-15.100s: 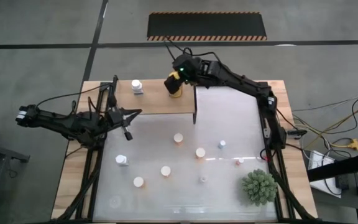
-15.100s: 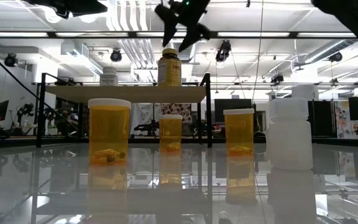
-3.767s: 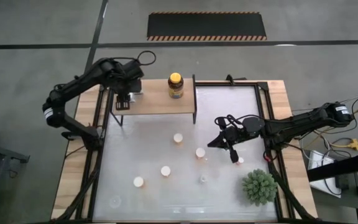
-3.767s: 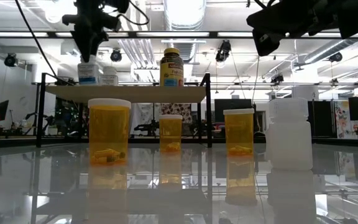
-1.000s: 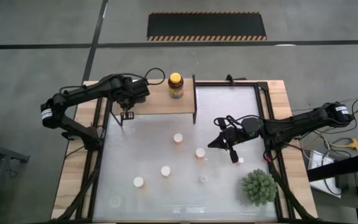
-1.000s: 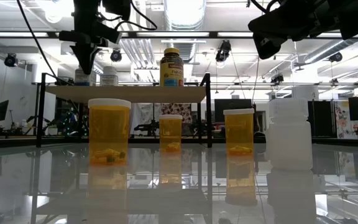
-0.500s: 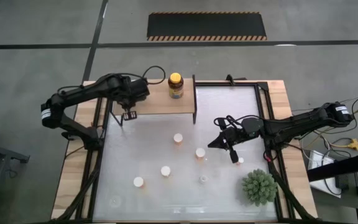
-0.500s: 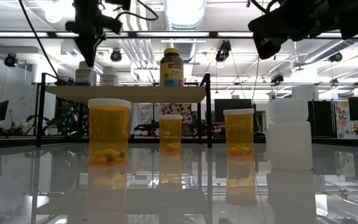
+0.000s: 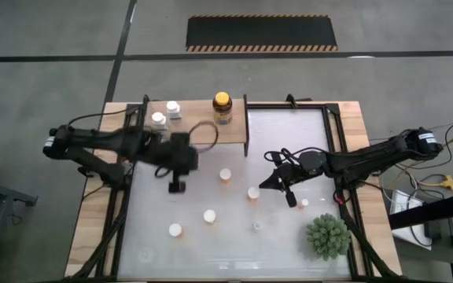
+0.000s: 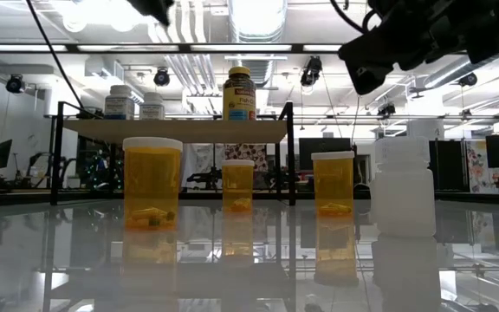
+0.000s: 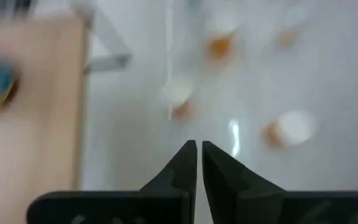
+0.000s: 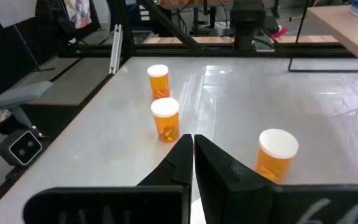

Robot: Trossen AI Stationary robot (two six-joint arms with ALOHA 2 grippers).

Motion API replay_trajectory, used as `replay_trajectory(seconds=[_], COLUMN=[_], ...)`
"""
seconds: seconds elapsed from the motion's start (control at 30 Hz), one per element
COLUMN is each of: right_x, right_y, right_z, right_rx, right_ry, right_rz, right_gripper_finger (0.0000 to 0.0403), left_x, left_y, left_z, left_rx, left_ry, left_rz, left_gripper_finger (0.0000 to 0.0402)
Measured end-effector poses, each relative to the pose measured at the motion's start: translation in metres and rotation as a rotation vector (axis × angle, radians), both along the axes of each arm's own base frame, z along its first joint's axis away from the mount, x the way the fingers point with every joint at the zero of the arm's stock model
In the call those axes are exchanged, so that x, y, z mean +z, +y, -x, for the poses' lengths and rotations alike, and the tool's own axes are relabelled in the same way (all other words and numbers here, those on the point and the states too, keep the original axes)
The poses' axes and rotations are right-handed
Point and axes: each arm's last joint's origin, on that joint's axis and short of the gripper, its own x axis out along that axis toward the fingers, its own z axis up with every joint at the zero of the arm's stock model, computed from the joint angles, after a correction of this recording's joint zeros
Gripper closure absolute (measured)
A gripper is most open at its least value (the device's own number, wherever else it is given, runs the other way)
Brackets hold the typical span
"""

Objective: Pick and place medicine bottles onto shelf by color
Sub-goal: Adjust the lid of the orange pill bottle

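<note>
Fingers of the left gripper (image 9: 177, 187) and right gripper (image 9: 291, 201) are closed, empty; jar (image 10: 239, 94) label unreadable.

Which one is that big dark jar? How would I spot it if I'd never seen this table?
Find the light-wood shelf at the table's far edge. The jar stands near its right end, apart from the two small white bottles at its left. It alone is dark amber, with a yellow cap.
</note>
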Motion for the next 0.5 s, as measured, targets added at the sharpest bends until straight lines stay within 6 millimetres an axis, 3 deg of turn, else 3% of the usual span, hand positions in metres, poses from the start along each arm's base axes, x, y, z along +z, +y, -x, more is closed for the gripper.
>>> replay_trajectory(seconds=[0.23, 0.5], right_x=[-0.006, -0.005], right_y=[0.001, 0.001], right_z=[-0.008, -0.015], right_rx=[-0.001, -0.002], right_ry=[-0.008, -0.016], right_rz=[-0.005, -0.006], right_gripper_finger=[0.0394, 0.0394], left_x=[0.012, -0.014], left_y=[-0.050, -0.065], left_z=[0.008, 0.008], left_rx=[-0.167, -0.228], left_ry=[-0.290, -0.503], left_rz=[-0.150, -0.209], left_gripper_finger=[0.0394, 0.0394])
